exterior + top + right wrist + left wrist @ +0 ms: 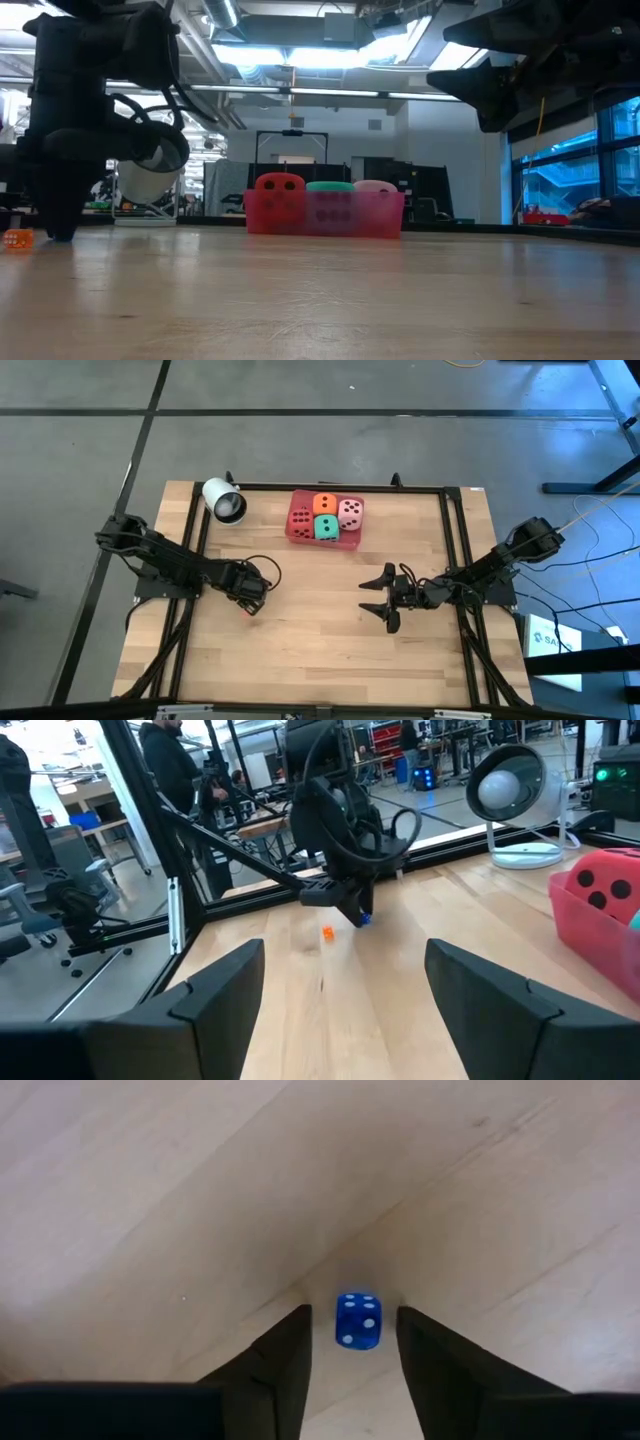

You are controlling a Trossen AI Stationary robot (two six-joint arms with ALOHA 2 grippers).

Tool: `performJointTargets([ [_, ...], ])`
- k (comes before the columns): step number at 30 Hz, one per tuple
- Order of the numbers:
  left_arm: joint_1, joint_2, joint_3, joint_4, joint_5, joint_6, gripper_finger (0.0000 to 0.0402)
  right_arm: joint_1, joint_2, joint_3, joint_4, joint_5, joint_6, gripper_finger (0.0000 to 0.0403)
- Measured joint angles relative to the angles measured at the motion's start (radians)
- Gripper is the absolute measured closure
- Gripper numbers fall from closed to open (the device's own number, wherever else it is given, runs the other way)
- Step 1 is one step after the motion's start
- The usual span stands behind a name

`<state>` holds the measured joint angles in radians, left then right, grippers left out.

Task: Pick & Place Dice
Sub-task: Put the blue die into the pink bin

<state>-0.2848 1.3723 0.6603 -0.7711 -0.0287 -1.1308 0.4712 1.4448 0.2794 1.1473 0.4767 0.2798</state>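
Note:
Four soft dice sit in the pink tray [323, 541] at the table's far middle: red [301, 520], orange [325, 503], green [327, 527] and light pink [350, 512]. My left gripper [250, 604] points down at the table's left. Its open fingers stand on either side of a small blue die [357, 1321] with white pips, which rests on the wood with a gap at each side. A tiny orange die [327, 932] lies on the table close by. My right gripper [381, 602] hangs level and open at the right, with nothing between its fingers.
A white round lamp-like device [224, 500] stands at the far left, beside the tray. A black frame rail [340, 487] runs around the table. Bare wood lies between the two arms and toward the near edge. People stand in the room beyond the table.

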Motion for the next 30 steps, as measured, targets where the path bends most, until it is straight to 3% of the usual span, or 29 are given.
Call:
performJointTargets([
  [11, 0.000, 0.033, 0.003, 0.004, 0.031, 0.024, 0.0248, 0.010, 0.000, 0.000, -0.003, -0.001, 0.000, 0.0124],
  [26, 0.000, 0.033, 0.001, 0.013, 0.048, 0.126, 0.0364, 0.010, 0.000, 0.000, -0.003, 0.001, 0.000, 0.0124],
  [30, 0.000, 0.033, 0.006, 0.013, 0.045, 0.172, 0.0380, 0.010, 0.000, 0.000, -0.003, 0.001, 0.000, 0.0124],
])
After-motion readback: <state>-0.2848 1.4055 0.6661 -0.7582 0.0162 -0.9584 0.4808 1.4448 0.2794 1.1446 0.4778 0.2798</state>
